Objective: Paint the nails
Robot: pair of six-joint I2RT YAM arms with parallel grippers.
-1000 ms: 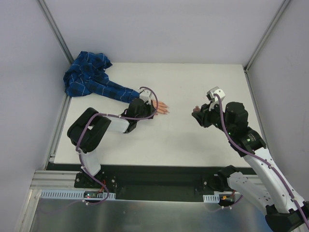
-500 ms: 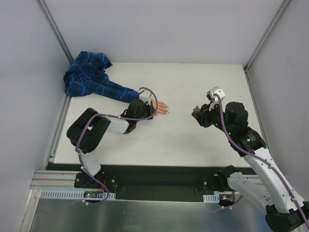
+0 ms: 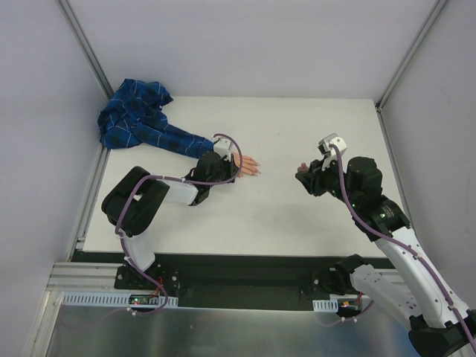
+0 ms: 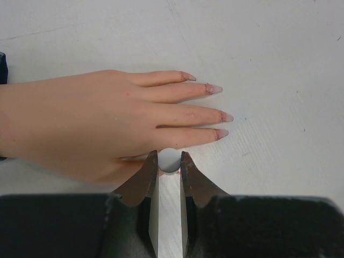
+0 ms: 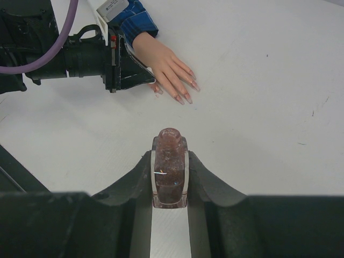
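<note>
1. Left gripper (image 4: 169, 158): jaws drawn nearly together, leaving a thin slit. A pale round shape sits at the tips; cannot tell whether anything is pinched there.
2. Fake hand (image 4: 91, 123) lies palm down on the white table (image 3: 282, 216), its near edge right against the left gripper's tips. The blue plaid sleeve (image 3: 160, 137) trails away behind that gripper.
3. The nails (image 4: 221, 116): four show, long and pinkish, just ahead of the left gripper's tips and off to one side.
4. Right gripper (image 5: 170, 156): clamped on a reddish-brown polish bottle (image 5: 170, 172), neck pointing up.
5. From the right gripper, the hand lies well ahead across bare tabletop, fingertips pointing back toward it, apart from the bottle.
</note>
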